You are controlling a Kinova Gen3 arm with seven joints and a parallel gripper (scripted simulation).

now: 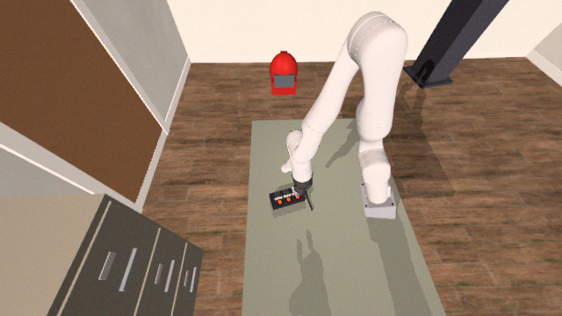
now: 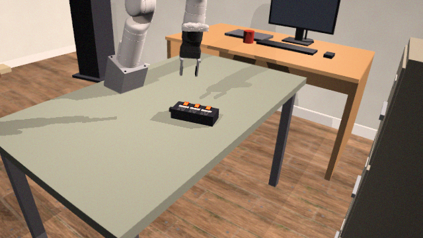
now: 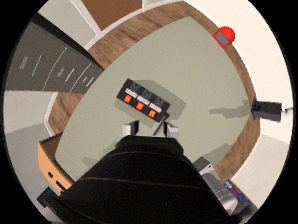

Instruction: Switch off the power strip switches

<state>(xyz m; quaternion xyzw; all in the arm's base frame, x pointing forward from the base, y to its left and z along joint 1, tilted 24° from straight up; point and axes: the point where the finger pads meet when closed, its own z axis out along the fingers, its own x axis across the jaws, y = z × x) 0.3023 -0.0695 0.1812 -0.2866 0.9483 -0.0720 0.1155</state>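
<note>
The black power strip [image 1: 284,205] [image 2: 192,117] [image 3: 140,89] lies flat on the table, switches facing up. It has three orange rocker switches in a row: one end switch [image 1: 279,202] [image 2: 208,108] [image 3: 128,99], the middle switch [image 1: 288,199] [image 2: 197,106] [image 3: 139,106] and the other end switch [image 1: 298,197] [image 2: 186,104] [image 3: 151,114]. White labels beside them are too small to read, and the rocker positions cannot be told. My gripper [image 2: 189,75] [image 3: 151,126] is open and empty. It hangs above the strip's level, clear of it, on the switch side.
The greenish table [image 1: 272,272] [image 2: 132,158] carries the strip and the arm's base [image 1: 379,208] [image 2: 125,79]. An orange-brown desk [image 2: 347,63] with a red mug [image 2: 248,36], keyboard and monitor stands beyond the table. A drawer cabinet [image 1: 140,246] stands near the table, apart from it.
</note>
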